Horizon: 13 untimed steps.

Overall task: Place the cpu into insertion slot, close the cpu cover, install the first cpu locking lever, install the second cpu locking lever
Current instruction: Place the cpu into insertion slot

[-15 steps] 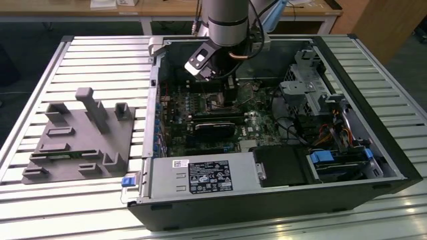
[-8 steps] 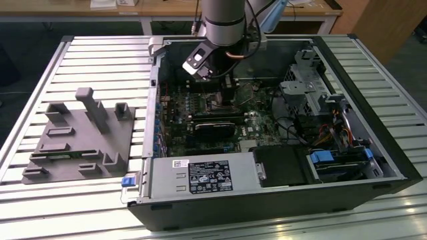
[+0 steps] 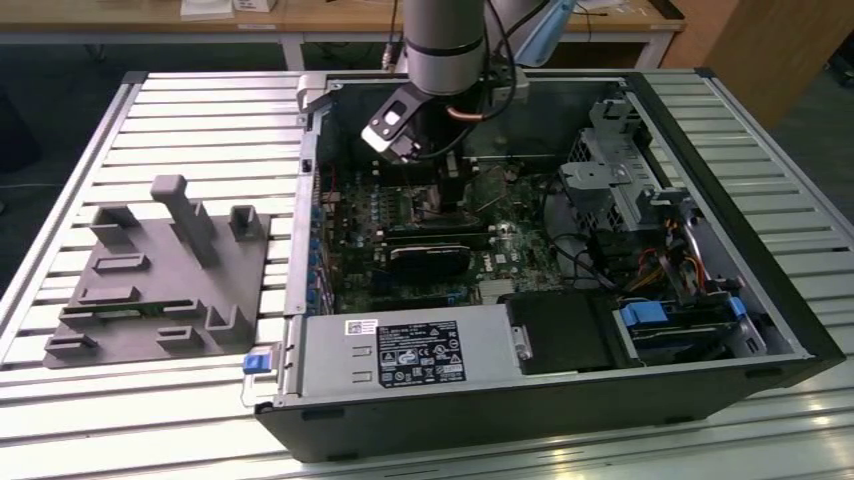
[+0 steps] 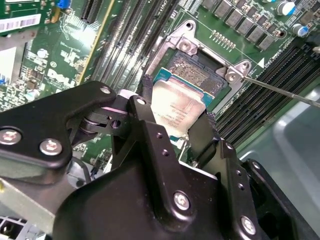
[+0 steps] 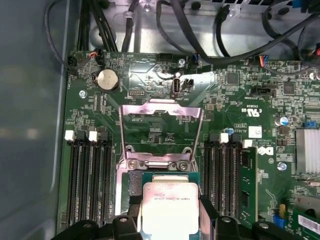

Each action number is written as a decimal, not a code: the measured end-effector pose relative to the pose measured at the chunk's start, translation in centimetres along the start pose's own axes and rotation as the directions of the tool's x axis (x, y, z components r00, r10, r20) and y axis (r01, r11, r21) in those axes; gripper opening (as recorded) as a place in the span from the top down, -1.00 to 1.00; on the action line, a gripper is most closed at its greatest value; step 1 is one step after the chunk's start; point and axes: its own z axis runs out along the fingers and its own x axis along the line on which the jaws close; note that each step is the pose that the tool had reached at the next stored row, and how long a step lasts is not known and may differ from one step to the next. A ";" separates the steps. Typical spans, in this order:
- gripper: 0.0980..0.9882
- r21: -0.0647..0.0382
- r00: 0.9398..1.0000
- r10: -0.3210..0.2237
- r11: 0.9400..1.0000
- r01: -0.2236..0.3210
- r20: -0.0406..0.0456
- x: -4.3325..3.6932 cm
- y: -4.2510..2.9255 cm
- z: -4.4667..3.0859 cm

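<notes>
First wrist view: cpu [image 5: 170, 206] within pincer [image 5: 169, 220]

The cpu [image 5: 170, 207] has a dull silver-grey face with a teal-green border. The cpu cover [image 5: 161, 112] is bare silver. The circuit board [image 5: 150, 75] is green. The gripper [image 4: 179, 107] is matte black. The slatted table [image 3: 160, 420] is silver-grey.

The arm [image 3: 441, 40] hung inside the open computer case [image 3: 467, 420]. A grey fixture [image 3: 147, 290] lay beside it on the slatted table [image 3: 200, 100].
</notes>
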 end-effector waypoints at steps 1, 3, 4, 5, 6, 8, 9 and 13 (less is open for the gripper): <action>0.01 0.000 1.000 0.000 1.000 0.000 0.000 0.07 -0.03 0.08; 0.01 0.000 1.000 0.000 1.000 0.000 0.000 0.21 -0.08 0.26; 0.01 0.000 1.000 0.000 1.000 0.000 0.000 0.28 -0.11 0.33; 0.01 0.000 1.000 0.000 1.000 0.000 0.000 0.34 -0.14 0.41; 0.01 0.000 1.000 0.000 1.000 0.000 0.000 0.38 -0.16 0.48; 0.01 0.000 1.000 0.000 1.000 0.000 0.000 0.42 -0.23 0.65; 0.01 0.000 1.000 0.000 1.000 0.000 0.000 0.44 -0.29 0.75; 0.01 0.000 1.000 0.000 1.000 0.000 0.000 0.46 -0.51 1.09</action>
